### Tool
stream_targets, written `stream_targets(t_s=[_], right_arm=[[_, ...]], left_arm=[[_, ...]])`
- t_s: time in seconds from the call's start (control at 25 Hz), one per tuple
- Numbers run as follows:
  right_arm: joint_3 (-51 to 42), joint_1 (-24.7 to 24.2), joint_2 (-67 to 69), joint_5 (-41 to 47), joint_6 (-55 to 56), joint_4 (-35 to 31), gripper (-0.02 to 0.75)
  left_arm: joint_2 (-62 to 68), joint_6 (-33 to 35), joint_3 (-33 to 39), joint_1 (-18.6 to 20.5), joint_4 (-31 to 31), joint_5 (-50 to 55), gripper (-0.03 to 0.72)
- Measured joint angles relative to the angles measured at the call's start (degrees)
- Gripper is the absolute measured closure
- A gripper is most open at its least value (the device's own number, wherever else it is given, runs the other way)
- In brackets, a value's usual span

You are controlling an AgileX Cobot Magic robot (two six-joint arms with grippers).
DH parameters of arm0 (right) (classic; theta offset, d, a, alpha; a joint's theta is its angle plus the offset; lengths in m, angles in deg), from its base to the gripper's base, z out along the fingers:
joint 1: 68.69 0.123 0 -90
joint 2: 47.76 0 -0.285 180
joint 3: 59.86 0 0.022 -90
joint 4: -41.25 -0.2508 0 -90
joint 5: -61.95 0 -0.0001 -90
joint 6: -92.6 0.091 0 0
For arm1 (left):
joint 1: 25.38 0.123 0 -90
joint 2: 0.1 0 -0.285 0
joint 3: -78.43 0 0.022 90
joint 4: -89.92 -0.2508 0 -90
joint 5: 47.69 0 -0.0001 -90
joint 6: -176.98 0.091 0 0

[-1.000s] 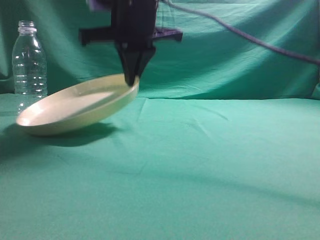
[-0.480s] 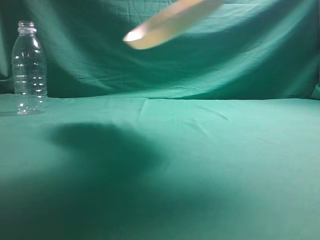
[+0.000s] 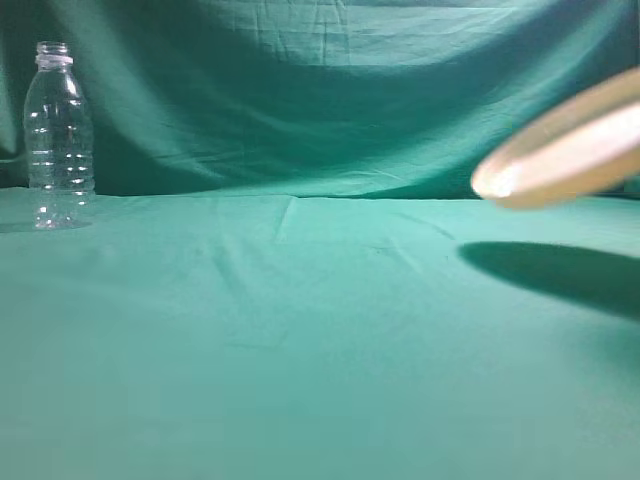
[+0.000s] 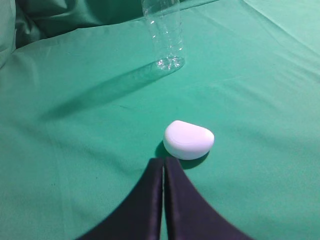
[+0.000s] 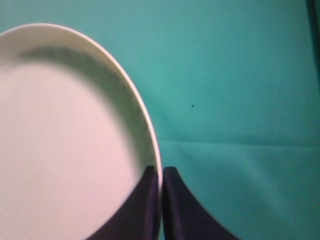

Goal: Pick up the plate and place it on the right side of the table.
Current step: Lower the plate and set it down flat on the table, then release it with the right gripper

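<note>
The cream-yellow plate [image 3: 565, 153] hangs tilted in the air at the right edge of the exterior view, above its shadow on the teal table [image 3: 320, 340]. In the right wrist view the plate [image 5: 65, 145] fills the left side, and my right gripper [image 5: 160, 172] is shut on its rim, one finger inside and one outside. The right gripper itself is out of the exterior view. My left gripper [image 4: 163, 162] is shut and empty, low over the cloth just short of a small white rounded object [image 4: 188, 139].
A clear plastic bottle [image 3: 59, 137] stands at the far left by the draped backdrop [image 3: 330, 90]; it also shows in the left wrist view [image 4: 163, 32]. The plate's shadow [image 3: 560, 275] lies on the cloth at the right.
The plate was lifted off the table at the left, carried up and across, and now hangs lower at the right edge. The arm has left the exterior view.
</note>
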Motion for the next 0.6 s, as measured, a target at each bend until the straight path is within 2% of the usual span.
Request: stream_targets(t_s=[0.16, 0.28, 0.6], right_arm=[[-9.6, -5.6, -0.2, -7.9, 0.5, -1.4, 0.738], [-15.2, -8.0, 0.2, -14.4, 0.6, -2.3, 0.738], [-18.1, -10.6, 7.8, -21.4, 0.8, -2.6, 0.738]], left_arm=[[0.0, 0.0, 0.0, 0.0, 0.0, 0.0, 0.688], [0.0, 0.0, 0.0, 0.0, 0.0, 0.0, 0.688], [0.0, 0.0, 0.0, 0.0, 0.0, 0.0, 0.688]])
